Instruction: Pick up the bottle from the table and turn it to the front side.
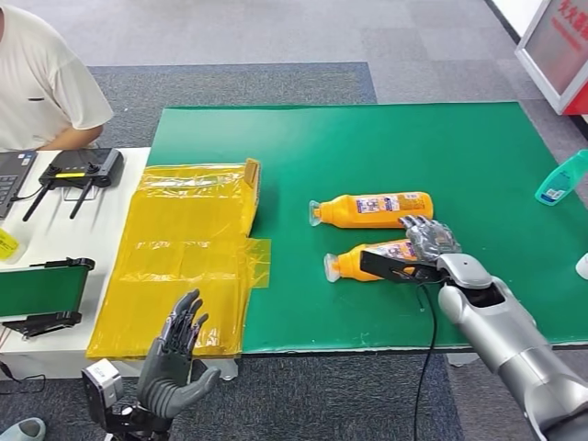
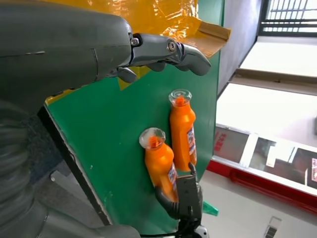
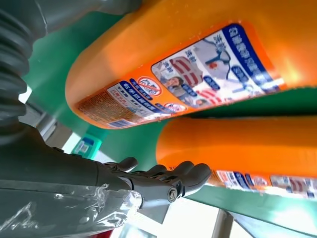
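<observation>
1. The right hand (image 1: 430,241) lies over the base end of the near orange bottle (image 1: 371,260). Its dark fingers (image 1: 424,234) reach out above the bottle's body, and a black part of the hand runs along the bottle's near side. The fingers are open and clear of the bottle, not touching it.
2. In the right wrist view the fingers (image 3: 176,179) reach forward just beside the labelled orange body, slightly curled.
3. The left hand (image 1: 176,354) is raised in front of the surface's near edge, holding nothing, with fingers spread and pointing upward and the thumb out to the side.
4. The near bottle lies on its side on the green mat (image 1: 485,165), right of the middle. Its long axis runs left to right, with the clear cap toward the robot's left and the base under the right hand.
5. A second orange bottle (image 1: 371,209) lies just beyond it, almost parallel, cap also to the left, label facing up. The two are close but apart.
6. A yellow plastic sheet (image 1: 180,266) covers the left part of the surface, its edge overlapping the mat.
7. A teal bottle (image 1: 561,179) lies at the mat's far right edge.
8. A person in a pale shirt (image 1: 38,78) sits at the far left, behind a black router (image 1: 82,170).
</observation>
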Tool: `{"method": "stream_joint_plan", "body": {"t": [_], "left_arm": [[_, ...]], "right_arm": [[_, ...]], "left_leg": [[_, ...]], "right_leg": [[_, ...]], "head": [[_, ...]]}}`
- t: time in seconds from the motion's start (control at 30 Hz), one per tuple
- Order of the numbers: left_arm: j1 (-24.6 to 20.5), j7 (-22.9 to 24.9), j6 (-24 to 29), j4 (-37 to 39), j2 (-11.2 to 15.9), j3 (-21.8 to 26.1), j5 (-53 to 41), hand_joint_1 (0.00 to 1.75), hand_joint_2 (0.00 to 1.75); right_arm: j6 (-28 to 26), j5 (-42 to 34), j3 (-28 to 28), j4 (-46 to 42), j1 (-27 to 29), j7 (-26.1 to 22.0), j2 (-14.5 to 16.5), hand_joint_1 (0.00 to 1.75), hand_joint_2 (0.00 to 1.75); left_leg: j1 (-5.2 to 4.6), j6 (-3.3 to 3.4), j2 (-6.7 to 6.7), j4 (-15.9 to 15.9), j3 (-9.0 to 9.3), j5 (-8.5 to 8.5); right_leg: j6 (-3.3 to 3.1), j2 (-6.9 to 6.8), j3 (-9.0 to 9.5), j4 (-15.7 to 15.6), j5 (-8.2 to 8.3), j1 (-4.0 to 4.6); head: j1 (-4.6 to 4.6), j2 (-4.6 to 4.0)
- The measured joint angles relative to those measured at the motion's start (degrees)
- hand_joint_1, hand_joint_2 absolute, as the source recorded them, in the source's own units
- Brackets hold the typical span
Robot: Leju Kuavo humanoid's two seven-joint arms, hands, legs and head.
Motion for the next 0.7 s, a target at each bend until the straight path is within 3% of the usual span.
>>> {"method": "stream_joint_plan", "body": {"t": [0.7], "left_arm": [[-0.6, 0.1, 0.0, 1.3, 1.5, -0.7, 0.8, 0.0, 1.75]], "right_arm": [[3.5, -0.4, 9.5, 10.0, -5.6, -4.0, -0.7, 0.0, 1.75]], "left_leg": [[0.0, 0.0, 0.0, 0.0, 0.0, 0.01]], "right_leg": [[0.0, 0.0, -0.03, 0.0, 0.0, 0.0]], "head": [[0.01, 0.0]]}}
